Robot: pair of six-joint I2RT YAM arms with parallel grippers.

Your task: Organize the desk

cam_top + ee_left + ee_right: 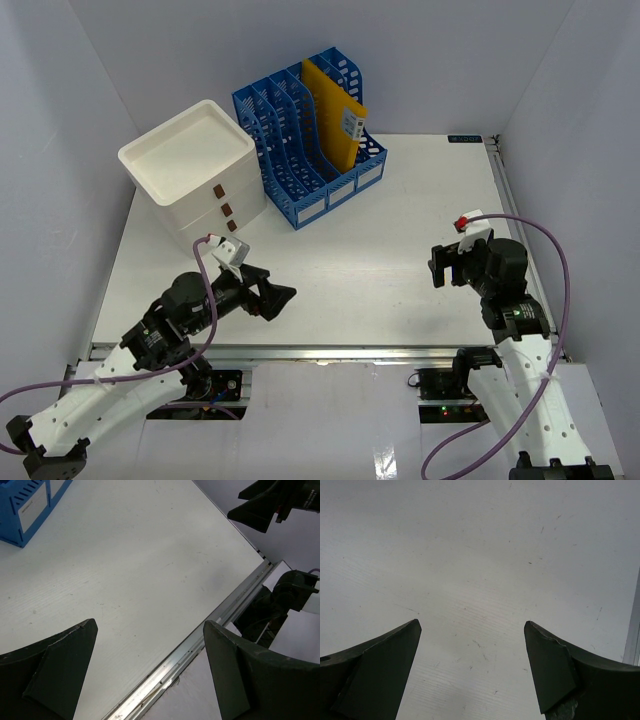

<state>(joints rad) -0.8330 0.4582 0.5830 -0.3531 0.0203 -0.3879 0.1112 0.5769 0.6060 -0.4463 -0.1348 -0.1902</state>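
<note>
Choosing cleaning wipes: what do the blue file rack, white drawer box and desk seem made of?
Blue file rack: likely moulded plastic, slotted glossy walls. White drawer box: probably matte plastic, rounded corners. Desk: matte white-grey board, faintly scuffed, core unclear; shiny metal rail edge.

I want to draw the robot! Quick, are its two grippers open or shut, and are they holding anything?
Left gripper: open, holding nothing.
Right gripper: open, holding nothing.
</note>
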